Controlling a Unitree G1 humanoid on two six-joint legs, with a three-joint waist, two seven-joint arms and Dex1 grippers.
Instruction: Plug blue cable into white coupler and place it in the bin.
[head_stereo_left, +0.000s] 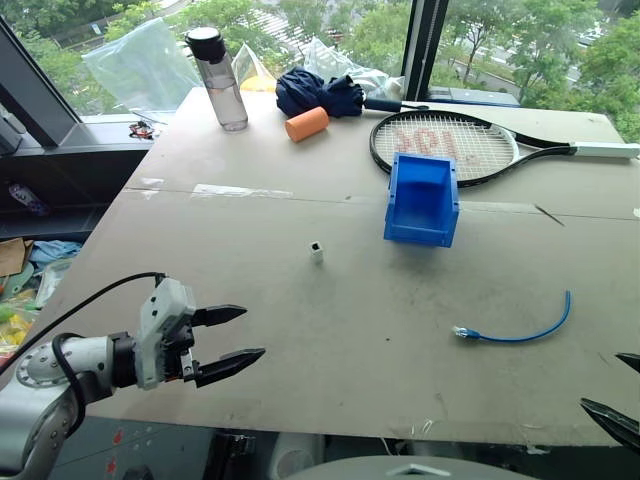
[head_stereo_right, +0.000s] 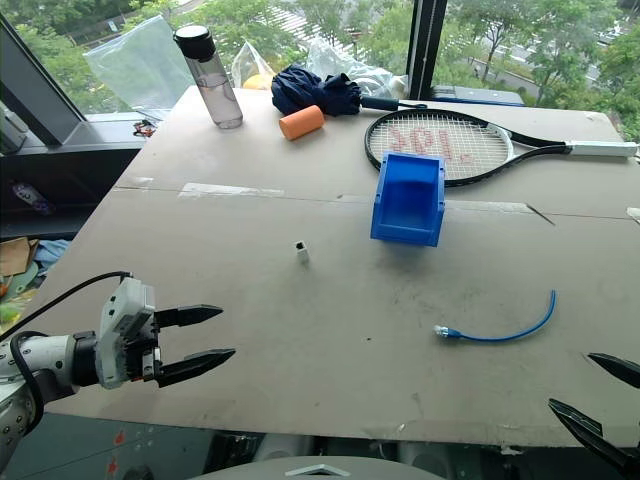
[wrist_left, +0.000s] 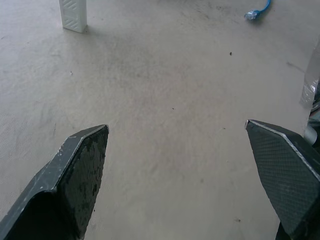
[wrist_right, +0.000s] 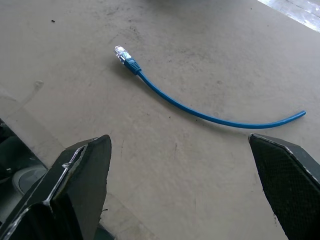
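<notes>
Nearest to the camera: left end effector (head_stereo_left: 222, 346), fingers spread wide and grasping nothing, hovering over the near left edge of the worktop (head_stereo_left: 300, 330). Right end effector (head_stereo_right: 598, 396) at the near right corner, also spread wide and empty, pointing toward the blue cable (wrist_right: 200, 114).

Blue cable lying flat on the worktop in a gentle curve, near the right end effector but not touched; clear plug turned toward the middle of the worktop, other end curving away toward the far right. White coupler (head_stereo_left: 316, 251) standing alone in the middle of the worktop, well apart from the cable and from both end effectors. Bin (head_stereo_left: 422, 199) farther back, right of the coupler, touching the rim of the tennis racket (head_stereo_left: 445, 147) behind it; looks empty. Water bottle (head_stereo_left: 218, 80), orange cylinder (head_stereo_left: 306, 124) and dark blue cloth bundle (head_stereo_left: 318, 92) at the far edge, outside the task.

Step in hand, as a judgement: the very beginning, approach before the first grasp; nothing plugged, nothing in the bin. Next move probably: lower the right end effector on the cable just behind the plug, and bring the left one to the coupler. Needs a narrow, exact pinch, because both things are small and the coupler can tip easily.
</notes>
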